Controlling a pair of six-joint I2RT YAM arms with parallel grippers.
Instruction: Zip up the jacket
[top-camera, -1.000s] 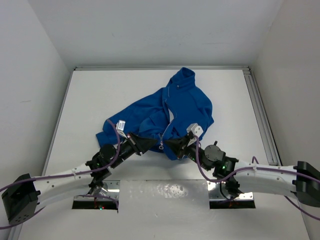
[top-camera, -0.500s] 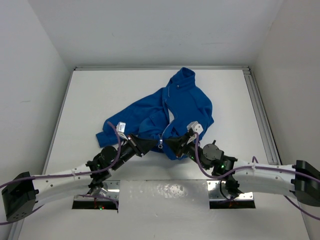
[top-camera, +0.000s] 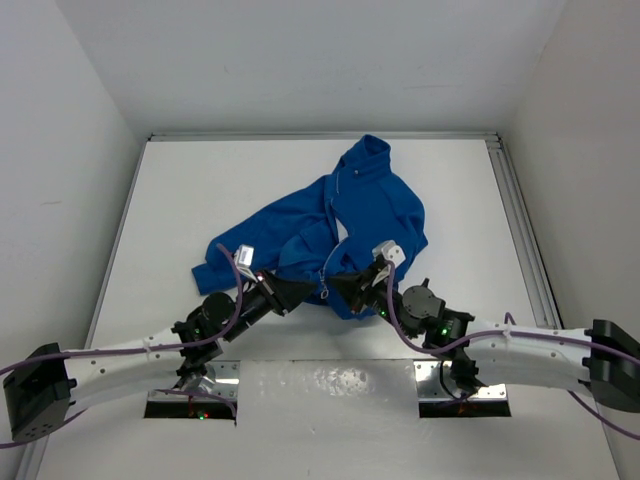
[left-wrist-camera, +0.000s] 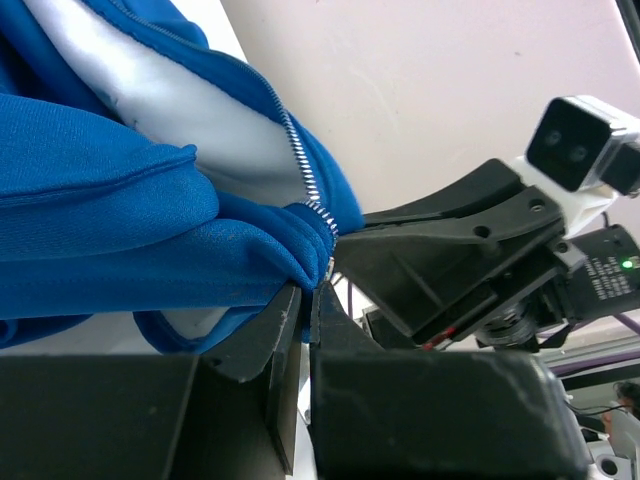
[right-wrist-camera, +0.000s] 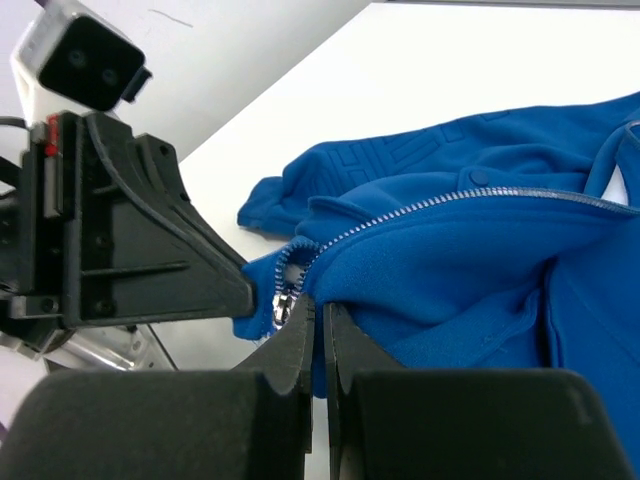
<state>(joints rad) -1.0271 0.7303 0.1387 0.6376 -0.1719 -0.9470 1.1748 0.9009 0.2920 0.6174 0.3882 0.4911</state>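
Your left gripper (top-camera: 303, 291) and right gripper (top-camera: 340, 286) face each other low at the jacket (top-camera: 365, 205) hem. Both pinch fabric beside the zipper (left-wrist-camera: 295, 160), fingers nearly together.

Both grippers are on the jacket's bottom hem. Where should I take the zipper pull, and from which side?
Pinch the small silver pull tab hanging free at the bottom end of the zipper. Come from the near side, probably with the right gripper, whose tips sit just beside it; the left gripper pins the jacket hem on the other side.
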